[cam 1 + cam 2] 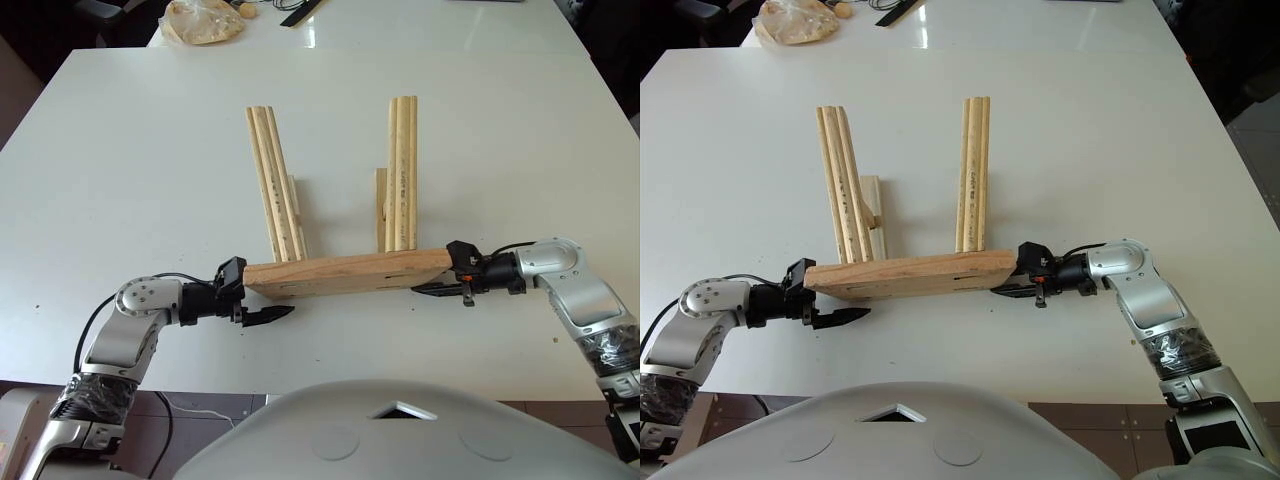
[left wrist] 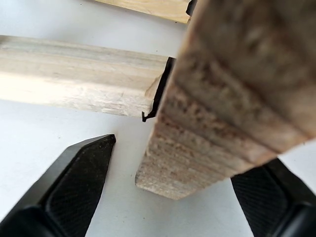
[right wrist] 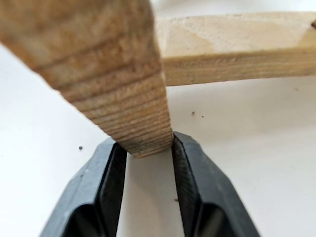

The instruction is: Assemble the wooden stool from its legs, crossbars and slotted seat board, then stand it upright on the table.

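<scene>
Assembled stool (image 1: 400, 170) lies sideways on the desk (image 1: 150, 150), right hand (image 3: 147, 148) pinching the seat board (image 1: 345, 272), left hand (image 2: 173, 165) spread around it; tipping upright seems next.

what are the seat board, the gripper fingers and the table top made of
Seat board: pale bare wood, seemingly unvarnished; banded grain on its end, solid or ply unclear.
Gripper fingers: matte black, likely plastic or rubber, with cross-hatched pads.
Table: smooth white, slightly glossy, perhaps laminate.
</scene>
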Controlling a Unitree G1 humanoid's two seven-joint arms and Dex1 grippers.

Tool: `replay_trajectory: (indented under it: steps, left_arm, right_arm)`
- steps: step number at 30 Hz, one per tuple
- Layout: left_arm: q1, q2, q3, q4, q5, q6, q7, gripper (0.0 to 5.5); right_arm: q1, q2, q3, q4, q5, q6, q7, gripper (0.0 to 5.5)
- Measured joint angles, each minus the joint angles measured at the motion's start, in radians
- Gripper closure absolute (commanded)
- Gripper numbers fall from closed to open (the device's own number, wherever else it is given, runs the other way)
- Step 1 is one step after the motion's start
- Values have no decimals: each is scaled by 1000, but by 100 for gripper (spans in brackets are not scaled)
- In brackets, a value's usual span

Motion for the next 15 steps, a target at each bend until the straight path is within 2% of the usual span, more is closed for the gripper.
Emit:
replay_trajectory:
  steps: [8,9,12,15]
  left_arm:
    - [-1,0,1,12,-1,-9,1,163]
    - [-1,0,1,14,-1,-11,1,181]
    - [-1,0,2,25,9,-29,18,181]
    - [-3,0,3,34,18,-47,25,229]
  right_arm:
    - [-4,0,1,4,-5,-6,0,418]
    - [-5,0,1,4,-5,-6,0,418]
    - [-5,0,1,5,-5,-6,0,418]
    - [-5,0,1,5,-6,-8,0,418]
